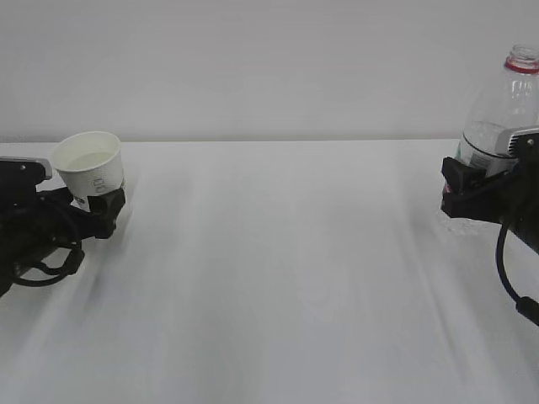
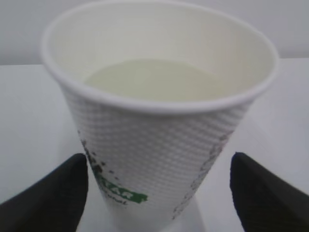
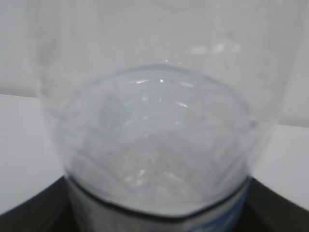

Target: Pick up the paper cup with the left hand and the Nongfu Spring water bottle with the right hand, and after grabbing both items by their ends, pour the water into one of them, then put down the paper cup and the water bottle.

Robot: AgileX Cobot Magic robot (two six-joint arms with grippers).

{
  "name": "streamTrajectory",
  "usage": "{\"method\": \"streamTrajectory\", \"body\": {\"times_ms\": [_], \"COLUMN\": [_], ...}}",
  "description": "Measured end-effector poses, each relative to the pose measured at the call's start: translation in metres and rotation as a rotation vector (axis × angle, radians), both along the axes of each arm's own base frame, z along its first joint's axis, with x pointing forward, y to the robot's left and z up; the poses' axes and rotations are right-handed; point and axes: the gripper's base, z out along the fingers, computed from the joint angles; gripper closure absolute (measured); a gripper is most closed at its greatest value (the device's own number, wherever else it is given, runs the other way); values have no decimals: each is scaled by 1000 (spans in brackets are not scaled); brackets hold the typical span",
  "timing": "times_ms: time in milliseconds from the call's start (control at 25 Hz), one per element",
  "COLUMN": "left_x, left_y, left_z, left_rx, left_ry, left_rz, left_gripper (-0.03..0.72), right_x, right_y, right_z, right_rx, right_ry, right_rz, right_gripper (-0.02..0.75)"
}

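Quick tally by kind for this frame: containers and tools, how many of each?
Paper cup: 1
Water bottle: 1
Tools: 0
Total: 2

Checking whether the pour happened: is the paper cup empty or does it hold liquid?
It holds liquid. The left wrist view shows a flat, pale surface of water inside the paper cup, well below the rim.
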Motion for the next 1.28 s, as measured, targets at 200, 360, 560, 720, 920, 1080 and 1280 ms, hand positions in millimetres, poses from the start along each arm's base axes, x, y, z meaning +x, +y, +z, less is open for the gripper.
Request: {"method": "streamTrajectory", "body": {"times_ms": [200,360,560,720,920,1080,1280], "left_x": [-12,-28,-48,-61,-73,-84,-95], "left_y": [2,4,6,7,9,8,8], "left_z": [11,17,29,42,56,65,71], "left_rx": [-4,-3,3,1,-2,0,4], "left_ry": [-16,-6,-7,-30,-64,-87,-94], "left_rz": [0,0,-2,-8,-12,-40,-54], "left_gripper": [10,13,21,28,33,38,45], "right_x": [0,0,0,0,0,0,0], "right_y": [0,0,0,0,0,0,0], "right_z": [0,0,0,0,0,0,0], "right_rx": [0,0,0,0,0,0,0], "right_ry": [0,0,0,0,0,0,0], "right_rz": [0,0,0,0,0,0,0], "right_gripper": [258,258,258,258,258,259,259]}}
